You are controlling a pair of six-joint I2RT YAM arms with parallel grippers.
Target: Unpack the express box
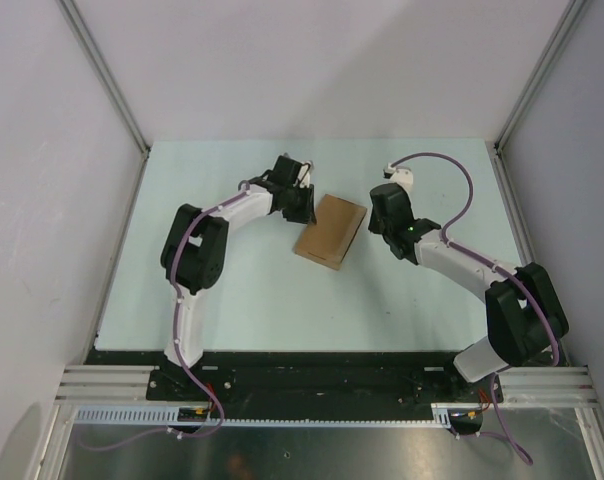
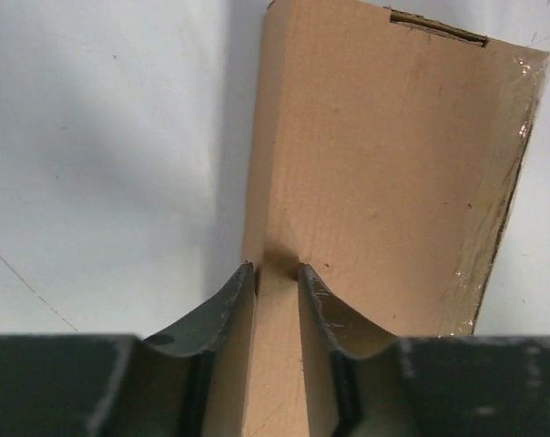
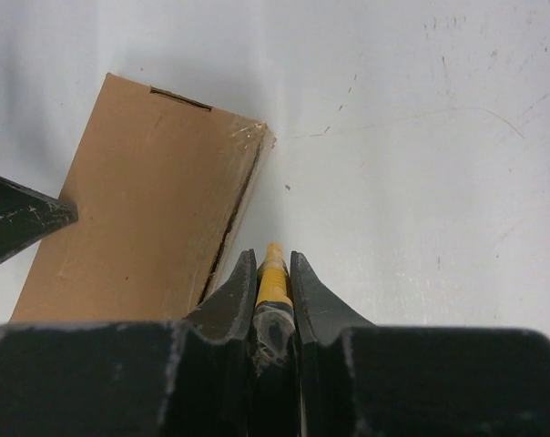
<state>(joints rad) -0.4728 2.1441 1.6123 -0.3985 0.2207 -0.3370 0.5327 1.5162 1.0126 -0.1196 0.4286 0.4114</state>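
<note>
The express box is a flat brown cardboard box lying closed on the pale table, mid-table between the arms. My left gripper is at its left edge, closing on that edge; in the left wrist view the cardboard edge runs between the two fingers and the box top stretches beyond. My right gripper is just right of the box, shut on a yellow-black utility knife whose tip points forward along the box's taped right edge.
The enclosure has white walls on left, right and back. The pale table surface surrounds the box. A purple cable loops over the right arm. The black base rail lies along the near edge.
</note>
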